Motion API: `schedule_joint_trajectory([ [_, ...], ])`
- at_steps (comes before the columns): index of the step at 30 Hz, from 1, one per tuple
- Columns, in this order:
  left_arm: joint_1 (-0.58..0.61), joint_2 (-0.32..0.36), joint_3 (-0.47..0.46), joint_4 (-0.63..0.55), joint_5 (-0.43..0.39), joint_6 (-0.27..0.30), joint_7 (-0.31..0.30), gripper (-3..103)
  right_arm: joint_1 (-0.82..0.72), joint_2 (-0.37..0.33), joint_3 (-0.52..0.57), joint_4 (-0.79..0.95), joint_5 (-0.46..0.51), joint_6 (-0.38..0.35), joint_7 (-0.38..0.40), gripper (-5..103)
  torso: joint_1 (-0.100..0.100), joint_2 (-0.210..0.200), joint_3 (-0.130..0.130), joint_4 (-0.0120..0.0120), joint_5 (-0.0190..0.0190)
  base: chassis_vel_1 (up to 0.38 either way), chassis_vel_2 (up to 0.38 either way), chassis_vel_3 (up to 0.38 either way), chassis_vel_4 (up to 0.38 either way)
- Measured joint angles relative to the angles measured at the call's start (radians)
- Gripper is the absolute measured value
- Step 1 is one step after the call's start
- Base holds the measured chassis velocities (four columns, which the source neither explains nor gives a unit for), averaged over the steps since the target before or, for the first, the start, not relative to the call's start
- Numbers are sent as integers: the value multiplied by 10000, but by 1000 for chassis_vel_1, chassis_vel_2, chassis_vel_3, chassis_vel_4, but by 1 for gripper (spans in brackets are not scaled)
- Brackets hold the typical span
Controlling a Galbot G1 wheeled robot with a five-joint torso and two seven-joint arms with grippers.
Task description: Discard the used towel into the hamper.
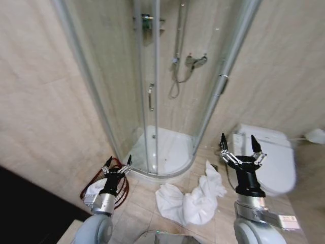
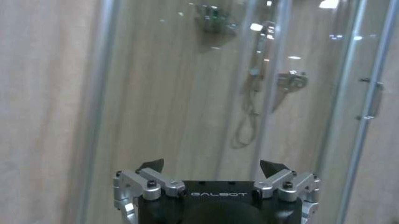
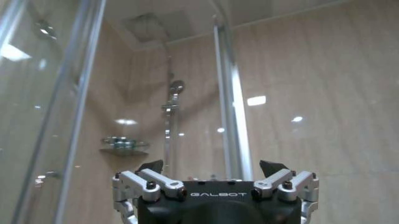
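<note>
- Now the towel (image 1: 190,199) lies crumpled on the floor, between both hands, nearer the right hand (image 1: 237,147).
- Both hands are spread wide, holding nothing.
- Left hand (image 1: 118,163) is held level, short of the hamper (image 1: 123,192), far left of the towel.

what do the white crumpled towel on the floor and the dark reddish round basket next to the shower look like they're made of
The white crumpled towel looks like soft, matte cloth, probably terry: it slumps in loose folds. The dark reddish-brown round hamper, partly behind the left gripper, looks like open-weave wicker or rattan: thin ribs with gaps showing through. The finish is hard to judge.
</note>
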Motion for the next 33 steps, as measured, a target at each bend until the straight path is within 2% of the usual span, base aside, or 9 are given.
schedule_joint_trajectory([
  [12, -1, 0, 0, 0, 0, 0, 0, 100, 64, -23, -44, -26, 74, 100, 20, 100, -1, 1, 0, -4, -1, -110, -111, -108, -122],
  [16, -1, 0, 0, 0, 0, 0, 0, 100, 67, 10, -128, -26, 78, 96, 68, 100, 0, 1, 0, 3, -1, -5, -14, -3, -4],
  [33, -1, 1, 0, 1, 0, 0, 0, 100, 112, -5, -122, -56, 151, 76, 138, 100, 0, 1, 0, -1, -1, -16, -18, 19, 18],
])
